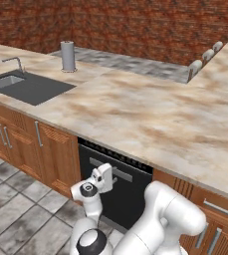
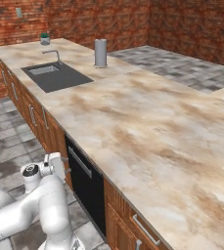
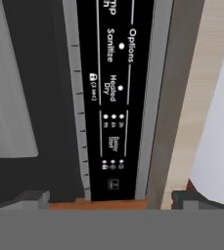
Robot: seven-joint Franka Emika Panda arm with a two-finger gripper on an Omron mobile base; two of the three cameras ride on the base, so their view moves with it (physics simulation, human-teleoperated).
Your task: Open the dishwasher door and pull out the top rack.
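Left base view
- Dishwasher door [image 1: 128, 191]: shut, black, under the marbled surface [image 1: 150, 114], toward 6 o'clock of the frame, between brown cabinet doors [image 1: 56, 154].
- Handle [image 1: 116, 173]: grey bar across the top of the door, partly behind the hand.
- Gripper [image 1: 107, 174]: at the handle's height, just in front of the door; contact cannot be told.
- Sink [image 1: 28, 87]: at 9 o'clock, with a grey cylinder [image 1: 67, 56] toward 11 o'clock.

Right base view
- Dishwasher door [image 2: 86, 188]: shut, seen edge-on at 6 o'clock, handle [image 2: 79, 162] on its upper part.
- Gripper [image 2: 63, 168]: at 8 o'clock, just beside the handle's far end.
- Sink [image 2: 55, 75]: at 10 o'clock.

Hand view
- Control strip [image 3: 114, 97]: black band with white lettering and small lights, running from 12 to 6 o'clock.
- Handle [image 3: 8, 88]: grey bar at 9 o'clock.
- Fingers [image 3: 33, 199]: tips far apart at the two bottom corners, spread wide, nothing held between them.
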